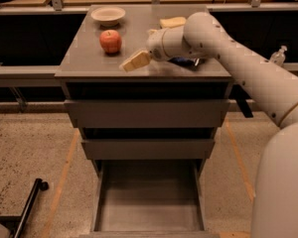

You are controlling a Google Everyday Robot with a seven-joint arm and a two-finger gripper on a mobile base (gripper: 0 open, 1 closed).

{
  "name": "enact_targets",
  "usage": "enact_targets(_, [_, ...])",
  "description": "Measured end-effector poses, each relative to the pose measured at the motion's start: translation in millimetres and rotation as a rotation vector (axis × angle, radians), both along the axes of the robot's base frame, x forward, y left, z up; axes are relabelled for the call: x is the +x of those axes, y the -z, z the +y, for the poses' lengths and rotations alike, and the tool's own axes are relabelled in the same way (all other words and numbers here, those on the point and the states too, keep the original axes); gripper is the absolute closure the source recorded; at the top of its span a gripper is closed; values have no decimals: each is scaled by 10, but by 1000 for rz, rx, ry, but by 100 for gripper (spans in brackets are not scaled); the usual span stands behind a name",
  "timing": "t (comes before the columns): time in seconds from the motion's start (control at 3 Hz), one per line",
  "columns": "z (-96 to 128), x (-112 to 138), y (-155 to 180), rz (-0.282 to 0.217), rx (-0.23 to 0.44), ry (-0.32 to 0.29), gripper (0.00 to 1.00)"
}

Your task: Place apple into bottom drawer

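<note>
The red-orange apple (pixel 111 41) sits on the grey cabinet top (pixel 84 66), left of centre. My gripper (pixel 135 61) hangs just above the cabinet top near its front edge, a short way right of and in front of the apple, not touching it. It holds nothing that I can see. The bottom drawer (pixel 148 202) is pulled out below the two upper drawers, and its grey floor is bare.
A pale bowl (pixel 108 15) stands at the back left of the cabinet top. A yellow sponge (pixel 172 22) lies at the back, and a blue item (pixel 186 61) is partly hidden under my arm. The two upper drawers (pixel 146 113) are closed. A black bar (pixel 27 207) lies on the floor at left.
</note>
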State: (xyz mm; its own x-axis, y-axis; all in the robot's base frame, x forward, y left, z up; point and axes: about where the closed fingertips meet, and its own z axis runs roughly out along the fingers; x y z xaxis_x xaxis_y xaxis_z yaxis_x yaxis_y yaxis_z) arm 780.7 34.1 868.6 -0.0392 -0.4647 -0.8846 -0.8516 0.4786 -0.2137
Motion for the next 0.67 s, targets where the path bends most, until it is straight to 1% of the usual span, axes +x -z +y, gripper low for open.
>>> enact_targets(0.33, [198, 229, 69, -16, 57, 1, 0])
enact_targets(0.67, [396, 443, 112, -27, 101, -15, 0])
